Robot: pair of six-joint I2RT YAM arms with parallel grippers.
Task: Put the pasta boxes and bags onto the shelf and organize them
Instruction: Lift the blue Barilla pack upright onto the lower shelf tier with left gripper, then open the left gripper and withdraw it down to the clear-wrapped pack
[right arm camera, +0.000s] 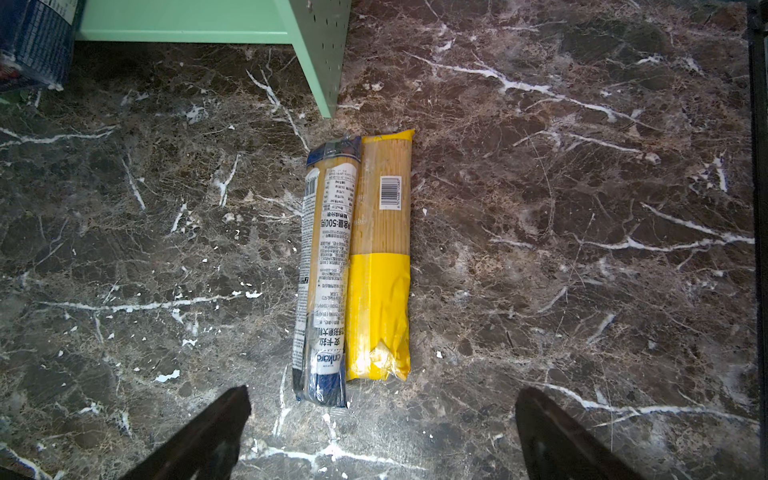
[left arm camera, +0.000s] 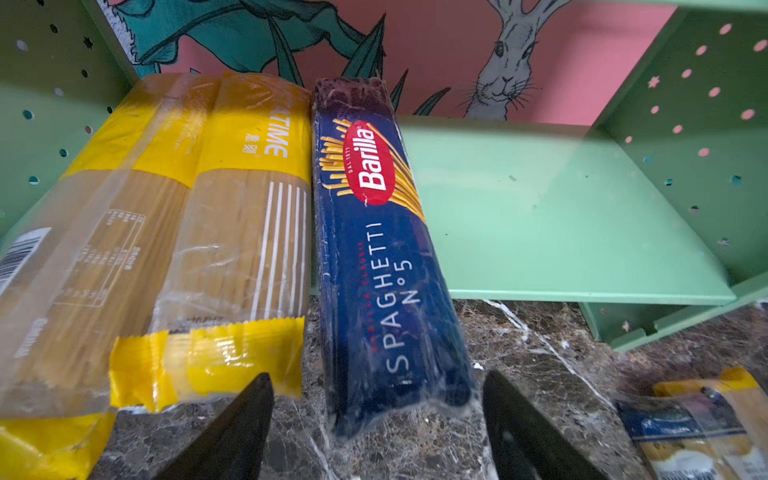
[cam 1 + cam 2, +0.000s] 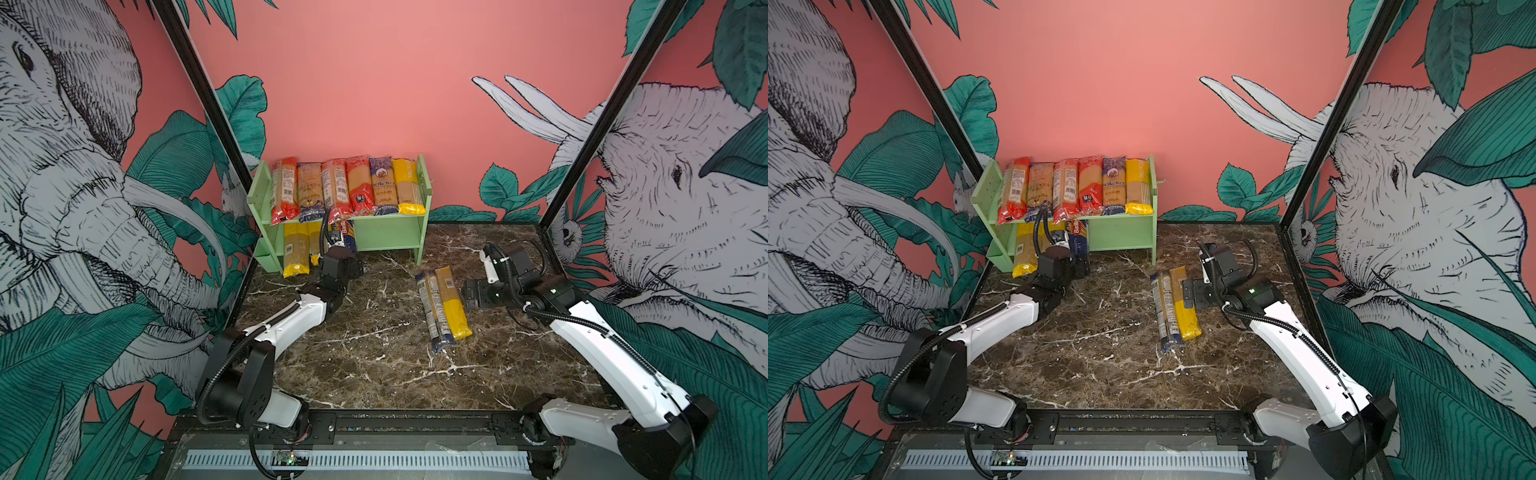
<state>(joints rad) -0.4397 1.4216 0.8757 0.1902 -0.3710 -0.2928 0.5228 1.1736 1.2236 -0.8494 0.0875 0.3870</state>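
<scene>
**Barilla pack on the lower tier, left tool open around its near end**

The mint-green shelf (image 3: 386,235) stands at the back of the marble bench (image 3: 374,357). Its top board carries a row of six spaghetti bags (image 3: 349,187) side by side, with red, dark-blue and yellow ends.

On the lower board, at its left, lie two yellow-ended spaghetti bags (image 2: 232,232). Just beside them is the dark-blue Barilla spaghetti pack (image 2: 374,270). All three run front to back, and their near ends stick out past the board's front edge over the bench. The rest of that board, to the right of the Barilla pack, is bare.

The left tool (image 2: 376,384) is low at the front of the lower tier. Its jaws are spread to either side of the Barilla pack's near end, with a gap on both sides, so it grips nothing.

Two more bags lie touching each other on the bench in front of the shelf's right leg: a blue-ended Ankara bag (image 1: 326,270) and a yellow bag (image 1: 380,270). The right tool (image 1: 382,391) hangs above the bench next to them, jaws wide apart and empty.
</scene>
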